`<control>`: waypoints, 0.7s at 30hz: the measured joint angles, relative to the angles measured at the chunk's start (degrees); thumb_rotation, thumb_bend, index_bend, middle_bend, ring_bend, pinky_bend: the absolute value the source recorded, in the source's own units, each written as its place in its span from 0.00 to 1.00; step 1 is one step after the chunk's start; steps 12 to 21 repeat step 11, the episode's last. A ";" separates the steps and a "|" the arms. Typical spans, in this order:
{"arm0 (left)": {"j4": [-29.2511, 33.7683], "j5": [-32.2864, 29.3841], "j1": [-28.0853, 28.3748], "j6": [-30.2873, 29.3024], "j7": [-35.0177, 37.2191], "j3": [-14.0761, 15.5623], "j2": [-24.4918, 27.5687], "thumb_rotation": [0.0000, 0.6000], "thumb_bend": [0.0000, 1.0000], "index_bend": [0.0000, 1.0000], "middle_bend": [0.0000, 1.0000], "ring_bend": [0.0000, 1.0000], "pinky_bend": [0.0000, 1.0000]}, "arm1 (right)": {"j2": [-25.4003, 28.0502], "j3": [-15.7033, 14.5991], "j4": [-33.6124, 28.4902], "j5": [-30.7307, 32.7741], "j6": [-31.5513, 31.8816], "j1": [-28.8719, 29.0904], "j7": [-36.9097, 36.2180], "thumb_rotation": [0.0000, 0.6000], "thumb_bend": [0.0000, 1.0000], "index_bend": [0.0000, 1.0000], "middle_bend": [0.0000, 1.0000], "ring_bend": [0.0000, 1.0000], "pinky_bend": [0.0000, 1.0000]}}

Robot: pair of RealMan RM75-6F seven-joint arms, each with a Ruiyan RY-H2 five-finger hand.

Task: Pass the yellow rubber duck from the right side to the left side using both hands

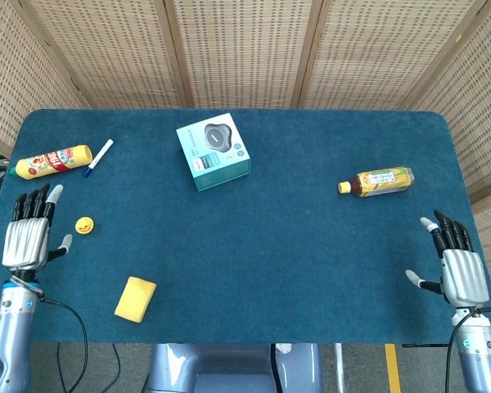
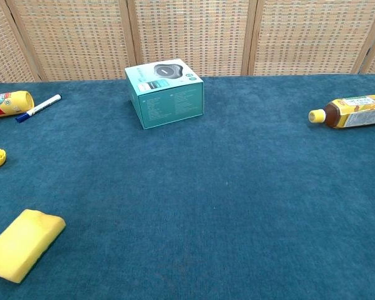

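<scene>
1. The box (image 1: 213, 151) is placed at the rear centre of the tabletop (image 1: 295, 246).
2. The sauce bottle (image 1: 53, 160) is laid at the far left, with the marker (image 1: 98, 157) just beside it on its right.
3. The duck (image 1: 84, 225) is set nearer the front than these, right of the left hand (image 1: 26, 237).
4. The sponge (image 1: 136, 298) is found in front of the duck.
5. The tea bottle (image 1: 377, 182) is laid on the right, behind the right hand (image 1: 457, 268).

A staged lab bench: a blue-felted table (image 1: 311, 246) with wicker screens (image 1: 245, 49) closing it off from 9 round to 3 o'clock.
</scene>
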State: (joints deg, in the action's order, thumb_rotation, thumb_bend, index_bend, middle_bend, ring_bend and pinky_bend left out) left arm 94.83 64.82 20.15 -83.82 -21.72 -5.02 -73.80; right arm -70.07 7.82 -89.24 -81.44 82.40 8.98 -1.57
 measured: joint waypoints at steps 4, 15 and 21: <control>2.76 3.03 -3.56 -4.43 -3.01 2.63 0.54 1.00 0.23 0.00 0.00 0.00 0.00 | -0.35 -0.26 -0.01 -0.54 0.47 -0.02 1.68 1.00 0.07 0.05 0.00 0.00 0.00; 5.09 7.14 -6.59 -7.97 -6.20 5.33 1.66 1.00 0.19 0.00 0.00 0.00 0.00 | -0.69 -0.70 -0.05 -1.21 1.52 -0.35 5.11 1.00 0.05 0.01 0.00 0.00 0.00; 5.09 7.14 -6.59 -7.97 -6.20 5.33 1.66 1.00 0.19 0.00 0.00 0.00 0.00 | -0.69 -0.70 -0.05 -1.21 1.52 -0.35 5.11 1.00 0.05 0.01 0.00 0.00 0.00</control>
